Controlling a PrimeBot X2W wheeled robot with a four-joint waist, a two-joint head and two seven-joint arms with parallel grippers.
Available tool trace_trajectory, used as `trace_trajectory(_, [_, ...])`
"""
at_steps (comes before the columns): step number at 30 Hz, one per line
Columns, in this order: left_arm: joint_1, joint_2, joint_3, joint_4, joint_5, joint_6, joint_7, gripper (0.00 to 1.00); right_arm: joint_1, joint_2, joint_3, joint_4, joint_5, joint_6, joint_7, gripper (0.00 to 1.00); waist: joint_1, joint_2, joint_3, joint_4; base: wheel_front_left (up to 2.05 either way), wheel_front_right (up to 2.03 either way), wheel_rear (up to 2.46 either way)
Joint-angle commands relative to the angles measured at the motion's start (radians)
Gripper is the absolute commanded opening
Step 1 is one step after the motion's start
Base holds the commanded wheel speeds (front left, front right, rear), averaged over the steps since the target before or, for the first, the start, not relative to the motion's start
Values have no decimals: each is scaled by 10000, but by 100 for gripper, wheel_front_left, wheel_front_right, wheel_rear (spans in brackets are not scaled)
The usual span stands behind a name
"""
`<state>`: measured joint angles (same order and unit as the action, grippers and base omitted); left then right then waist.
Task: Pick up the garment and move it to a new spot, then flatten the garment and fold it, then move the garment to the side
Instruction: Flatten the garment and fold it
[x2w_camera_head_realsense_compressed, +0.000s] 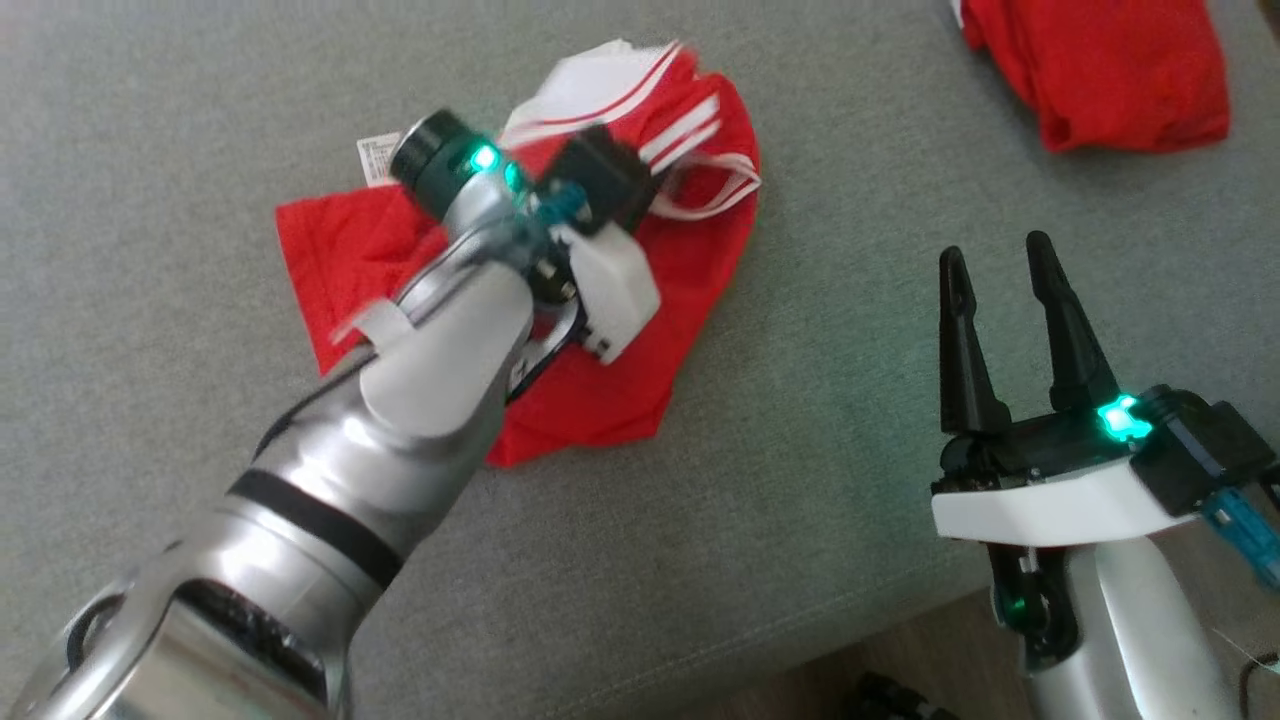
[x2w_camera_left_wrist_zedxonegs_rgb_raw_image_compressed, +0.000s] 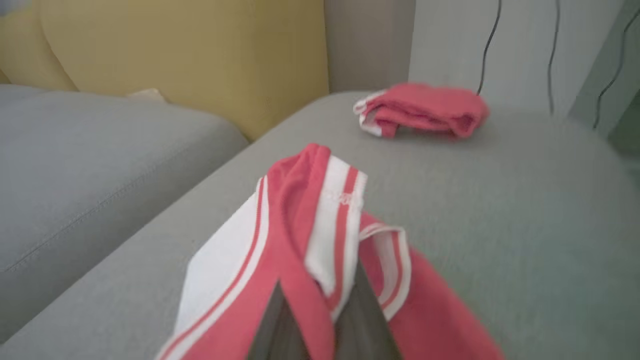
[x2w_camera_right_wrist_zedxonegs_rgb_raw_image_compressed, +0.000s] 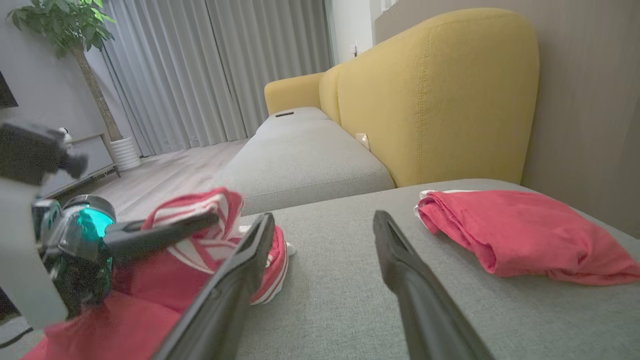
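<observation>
With left gripper (x2w_camera_left_wrist_zedxonegs_rgb_raw_image_compressed: 320, 285), pinching the striped red garment (x2w_camera_head_realsense_compressed: 590, 400); with right gripper (x2w_camera_head_realsense_compressed: 996, 250), hovering wide open nearby over the cushion (x2w_camera_head_realsense_compressed: 850, 500).

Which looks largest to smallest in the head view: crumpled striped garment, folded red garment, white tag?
1. crumpled striped garment, though the left arm hides part
2. folded red garment, cut off by the frame's top edge
3. white tag

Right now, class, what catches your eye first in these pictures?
A crumpled red garment with white stripes lies on the grey cushion, the left end effector shut on it. A second red garment sits folded at the cushion's far right corner, and the right end effector hovers open at the lower right.
</observation>
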<state>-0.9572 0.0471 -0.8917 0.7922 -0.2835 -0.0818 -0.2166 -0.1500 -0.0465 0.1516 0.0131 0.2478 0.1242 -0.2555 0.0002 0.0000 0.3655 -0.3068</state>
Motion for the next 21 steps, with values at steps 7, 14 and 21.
trace_trajectory(7, [-1965,32,685,-2067,-2493,-408,-406,0,40,-37,247,-169,53,65,-63,100,-2,0,-975,-67,0,0,0])
trace_trajectory(14, [-3472,102,1942,-2803,-5080,-483,-440,0,227,-37,-41,-111,-209,65,-63,100,-2,0,-1735,121,0,0,0])
trace_trajectory(21, [-1273,1181,2821,-1947,-6730,-487,-444,0,519,-37,-276,-177,-407,65,-63,100,-2,0,-2073,516,0,0,0])
